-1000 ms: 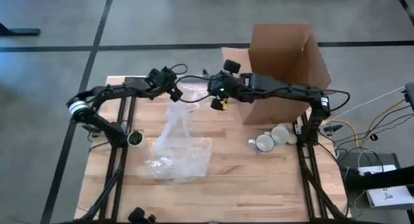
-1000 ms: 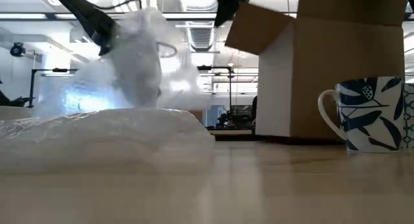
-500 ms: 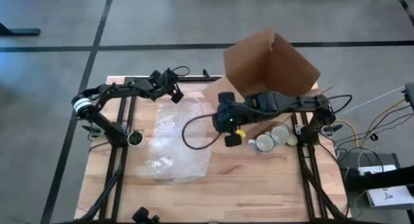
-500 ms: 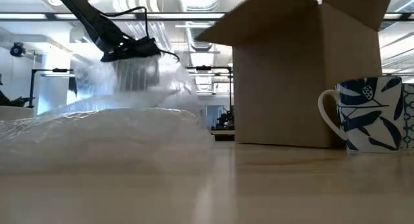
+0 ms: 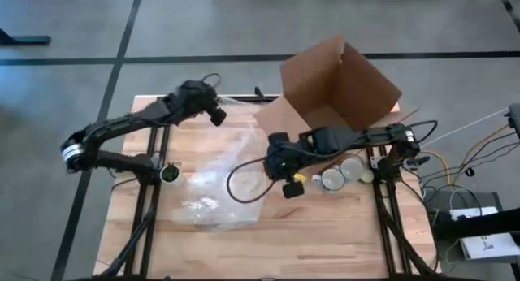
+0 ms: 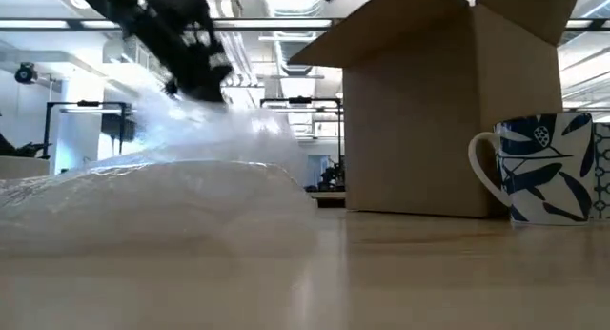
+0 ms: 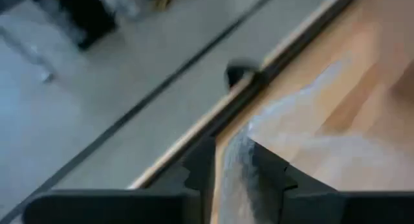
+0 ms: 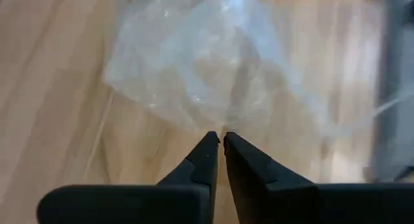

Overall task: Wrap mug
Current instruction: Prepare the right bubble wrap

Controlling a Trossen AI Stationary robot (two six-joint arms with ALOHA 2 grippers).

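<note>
A clear bubble-wrap sheet [image 5: 221, 179] lies spread on the wooden table, its far part raised. My left gripper [image 5: 214, 110] is shut on its far end, above the table's far left. My right gripper [image 5: 266, 163] hovers shut just off the sheet's right edge [image 8: 194, 120], with nothing between its fingers. A white mug with blue leaves [image 6: 545, 168] stands upright on its base at the right, next to a second mug [image 5: 354, 167] by the cardboard box. My left gripper pinches the bubble wrap's far end [image 7: 238, 160] between its two fingers. The held end is lifted off the table [image 6: 205, 130], and the sheet slopes down from it. The rest lies on the wood.
A large open cardboard box [image 5: 341, 82] stands at the far right, one flap [image 5: 276, 118] sticking out in the air. Cables trail from the right arm across the wrap [image 5: 240, 175]. Bare wood shows along the near edge [image 5: 309, 240].
My right gripper has swung from the far edge toward the near edge, ending at the wrap's right edge. The cardboard box has turned. The wrap, earlier bunched narrow and raised, has spread out wider and lower on the table.
</note>
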